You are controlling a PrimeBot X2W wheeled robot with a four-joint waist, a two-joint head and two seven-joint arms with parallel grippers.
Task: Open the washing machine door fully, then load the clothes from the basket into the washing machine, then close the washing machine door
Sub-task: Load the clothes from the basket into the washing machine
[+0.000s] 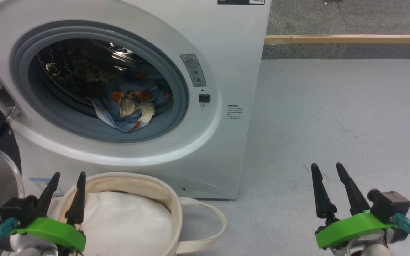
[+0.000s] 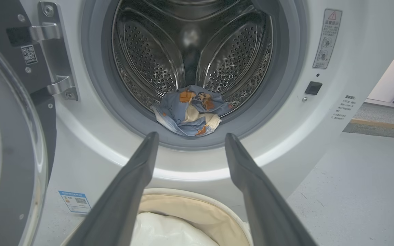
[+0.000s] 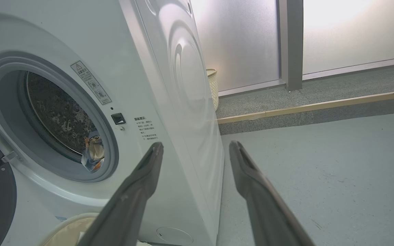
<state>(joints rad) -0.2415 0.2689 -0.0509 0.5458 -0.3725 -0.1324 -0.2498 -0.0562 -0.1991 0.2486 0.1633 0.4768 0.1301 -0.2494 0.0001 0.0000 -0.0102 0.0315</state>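
Grey floor [image 1: 333, 124], clothes [image 1: 128, 106] in drum [image 1: 84, 64], beyond left gripper [image 1: 69, 174]

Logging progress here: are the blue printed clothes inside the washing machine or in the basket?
Inside. The clothes lie bunched at the front of the drum; the basket holds a white bundle.

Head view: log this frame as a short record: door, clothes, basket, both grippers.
washing machine door: open, swung left
clothes: blue printed piece in the drum, at its front lip
basket: on floor before the washing machine, holds a white bundle
left gripper: open, empty, above the basket
right gripper: open, empty, above the floor
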